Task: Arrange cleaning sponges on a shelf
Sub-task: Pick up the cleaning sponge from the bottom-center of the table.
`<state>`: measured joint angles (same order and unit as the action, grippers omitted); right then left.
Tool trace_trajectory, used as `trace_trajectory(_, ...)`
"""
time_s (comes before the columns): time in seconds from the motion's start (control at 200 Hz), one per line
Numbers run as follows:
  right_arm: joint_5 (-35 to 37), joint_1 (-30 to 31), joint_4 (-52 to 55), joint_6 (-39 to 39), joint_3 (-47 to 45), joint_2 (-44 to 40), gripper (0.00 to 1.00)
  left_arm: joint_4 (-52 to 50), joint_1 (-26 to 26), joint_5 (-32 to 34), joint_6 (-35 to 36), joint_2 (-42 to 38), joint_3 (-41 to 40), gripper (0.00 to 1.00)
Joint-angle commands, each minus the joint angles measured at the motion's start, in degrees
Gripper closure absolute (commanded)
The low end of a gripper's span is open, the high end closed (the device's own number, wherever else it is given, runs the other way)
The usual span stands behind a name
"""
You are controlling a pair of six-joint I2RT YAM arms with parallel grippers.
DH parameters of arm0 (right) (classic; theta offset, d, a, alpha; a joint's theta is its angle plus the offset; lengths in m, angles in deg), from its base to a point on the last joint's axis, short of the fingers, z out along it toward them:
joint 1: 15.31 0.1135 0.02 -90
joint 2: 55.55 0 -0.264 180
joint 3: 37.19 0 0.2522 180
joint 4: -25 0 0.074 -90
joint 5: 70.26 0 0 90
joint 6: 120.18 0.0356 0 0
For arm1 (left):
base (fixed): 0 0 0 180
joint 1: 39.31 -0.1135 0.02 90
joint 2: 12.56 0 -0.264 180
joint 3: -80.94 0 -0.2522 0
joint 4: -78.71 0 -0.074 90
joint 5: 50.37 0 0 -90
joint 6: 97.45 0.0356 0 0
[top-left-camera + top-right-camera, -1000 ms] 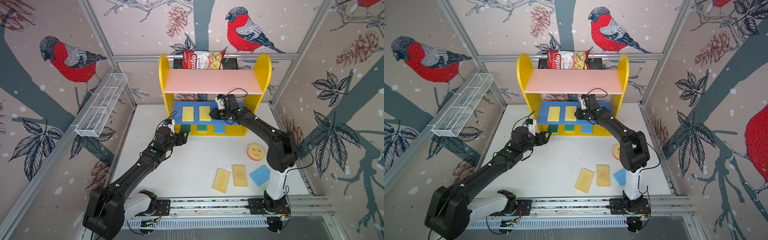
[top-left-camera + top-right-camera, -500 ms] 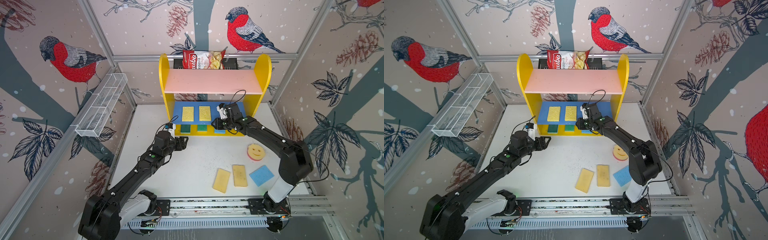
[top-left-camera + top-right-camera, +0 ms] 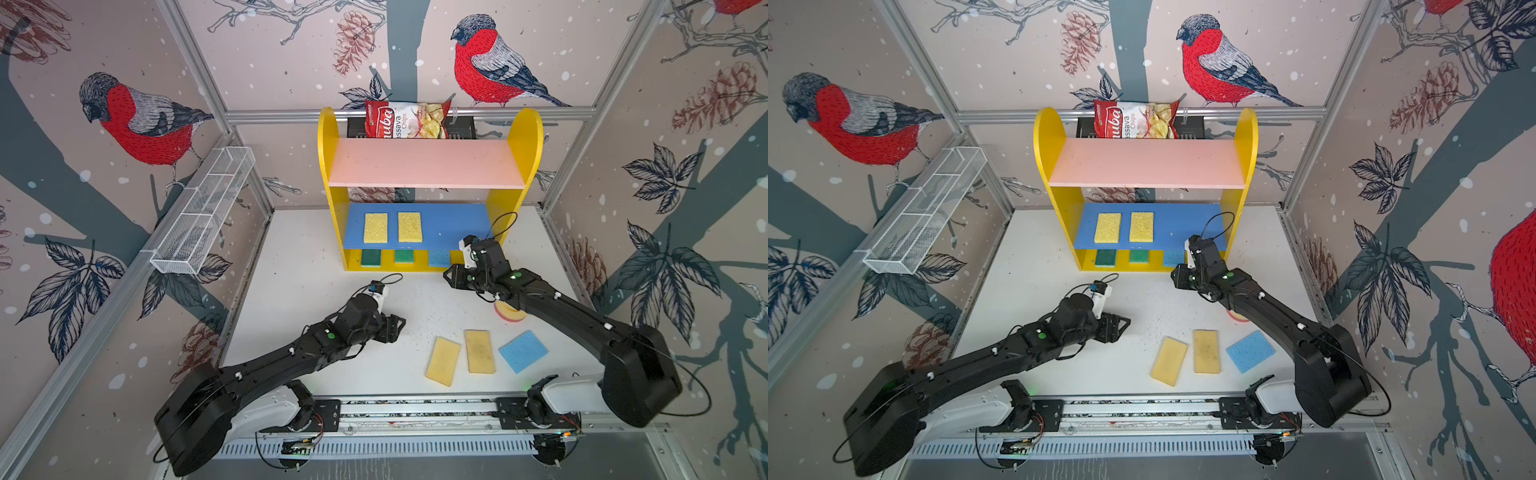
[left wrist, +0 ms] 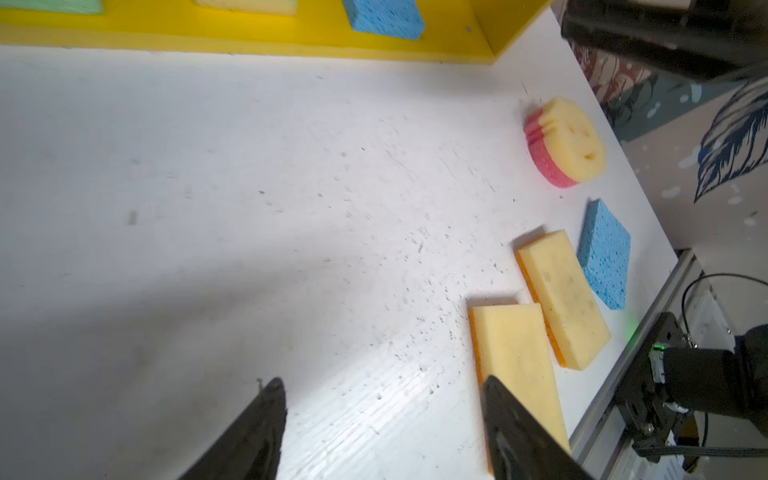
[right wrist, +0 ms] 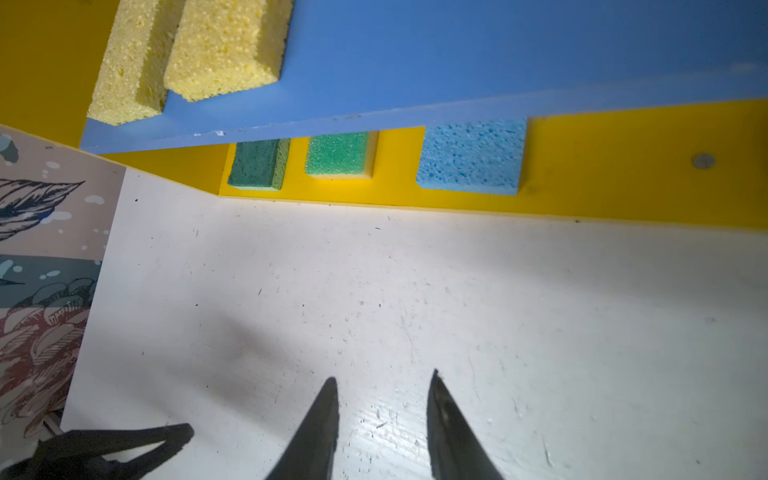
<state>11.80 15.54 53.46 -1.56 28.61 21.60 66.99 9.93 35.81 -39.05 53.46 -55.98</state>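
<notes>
Over the white tabletop (image 3: 316,257), both arms are backing off the shelf (image 3: 428,164), leaving a light blue sponge (image 3: 439,257) on its base. The right gripper (image 5: 383,375) is hanging part-open and the left gripper (image 4: 383,379) wide, both empty. Four loose sponges (image 3: 480,351) are waiting.

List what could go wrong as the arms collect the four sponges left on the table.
1. The tan sponges lie almost touching: jaws closing on the nearer tan sponge may drag the farther tan sponge along.
2. The smiley sponge sits partly under the right arm in a top view, near the table edge; a low sweep might knock it off.
</notes>
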Motion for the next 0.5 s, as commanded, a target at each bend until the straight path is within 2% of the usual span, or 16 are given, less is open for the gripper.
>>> trace_trajectory(0.0,1.84,-0.77,-1.26,1.16,-1.45,-2.26,0.63,3.70,4.15,3.35,-0.27,4.69,2.32,0.26)
trace_trajectory(0.285,0.88,-3.04,-1.16,2.07,-4.17,-4.98,0.54,5.78,12.86,1.01,0.21,17.01,8.46,0.25)
trace_trajectory(0.495,0.30,-3.32,-1.43,2.69,-4.22,-4.81,0.48,4.97,15.17,0.25,0.35,23.11,12.14,0.25)
